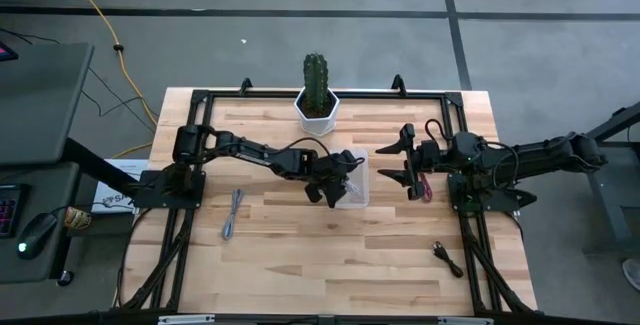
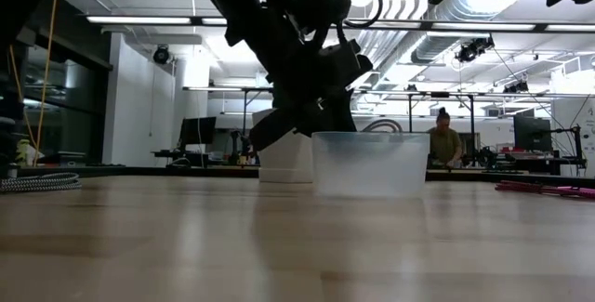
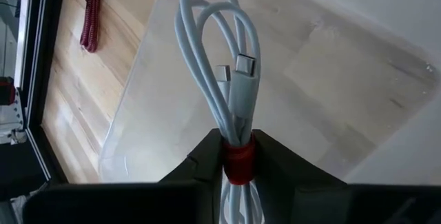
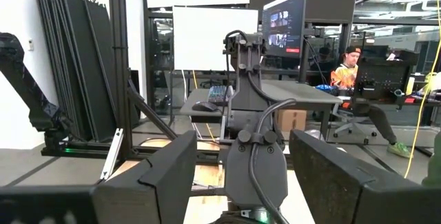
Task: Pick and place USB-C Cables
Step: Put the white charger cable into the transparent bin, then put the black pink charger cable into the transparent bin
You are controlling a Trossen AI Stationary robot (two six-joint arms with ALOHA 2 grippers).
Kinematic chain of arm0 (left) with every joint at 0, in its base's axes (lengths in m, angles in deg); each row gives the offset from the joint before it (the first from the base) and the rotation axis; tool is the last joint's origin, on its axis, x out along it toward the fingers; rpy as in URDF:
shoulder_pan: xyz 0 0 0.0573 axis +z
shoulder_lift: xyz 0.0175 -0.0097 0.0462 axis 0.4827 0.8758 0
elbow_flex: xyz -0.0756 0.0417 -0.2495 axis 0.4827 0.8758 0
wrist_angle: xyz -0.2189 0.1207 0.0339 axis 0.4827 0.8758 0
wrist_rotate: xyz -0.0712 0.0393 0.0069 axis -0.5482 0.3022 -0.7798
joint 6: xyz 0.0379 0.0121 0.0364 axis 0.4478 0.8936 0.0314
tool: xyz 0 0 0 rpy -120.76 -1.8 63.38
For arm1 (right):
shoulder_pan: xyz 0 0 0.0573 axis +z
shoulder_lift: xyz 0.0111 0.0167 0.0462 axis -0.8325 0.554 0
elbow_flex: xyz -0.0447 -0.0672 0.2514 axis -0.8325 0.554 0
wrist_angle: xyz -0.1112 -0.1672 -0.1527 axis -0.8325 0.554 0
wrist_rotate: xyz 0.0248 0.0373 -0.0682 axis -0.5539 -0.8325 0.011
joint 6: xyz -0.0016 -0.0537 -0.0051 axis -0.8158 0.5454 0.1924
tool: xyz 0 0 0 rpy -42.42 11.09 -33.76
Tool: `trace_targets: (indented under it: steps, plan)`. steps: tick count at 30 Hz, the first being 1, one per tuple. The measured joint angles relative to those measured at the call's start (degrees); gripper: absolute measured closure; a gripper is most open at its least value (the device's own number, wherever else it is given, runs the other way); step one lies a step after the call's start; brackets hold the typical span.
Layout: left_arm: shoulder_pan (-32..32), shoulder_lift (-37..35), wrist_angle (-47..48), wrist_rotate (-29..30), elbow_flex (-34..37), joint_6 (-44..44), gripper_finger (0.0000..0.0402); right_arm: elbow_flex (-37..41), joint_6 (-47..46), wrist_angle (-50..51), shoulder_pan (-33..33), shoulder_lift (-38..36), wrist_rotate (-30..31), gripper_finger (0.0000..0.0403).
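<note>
Left gripper [image 3: 238, 165] clamps white cable [image 3: 231, 65] over clear bin [image 3: 331, 86], frame centre, for release; right gripper [image 1: 412, 165] idles agape.

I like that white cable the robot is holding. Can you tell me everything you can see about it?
The white cable is thin, smooth and plastic-looking, folded into a bundle of long loops. A red band ties the loops together. Two silver-tipped USB-C plugs lie side by side against the loops. The left claw is shut on it right at the band, holding it above the clear tub. In the wrist view it seems to touch only the claw.
</note>
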Motion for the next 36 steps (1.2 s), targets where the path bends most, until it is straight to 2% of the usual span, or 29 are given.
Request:
trace_targets:
  steps: [10, 15, 21, 29, 36]
  plan:
    - [0.0, 0.0, -0.12, 0.19, 0.0, 0.02, 0.0318, 0.0, 0.0, 0.0, 0.0, 0.0, 0.0, 0.0178]
    - [0.0, -0.02, -0.51, 3.14, 0.0, 0.0, 0.0287, 0.0, -0.02, 0.0, -0.01, 0.0, 0.0, 0.0178]
    - [0.0, -0.02, -1.87, 3.8, 0.0, -1.03, 0.0244, 0.0, 0.41, 0.0, 0.0, 0.0, 0.0, 0.0178]
    - [-1.14, -0.02, -4.64, 11.08, 0.0, -2.09, 0.0204, 0.0, 0.16, 0.02, 0.0, 0.0, 0.0, 0.0178]
    - [-2.32, -0.62, -4.48, 20.28, 0.0, -0.49, 0.02, 0.0, 0.48, 0.11, 0.0, 0.0, 0.0, 0.0178]
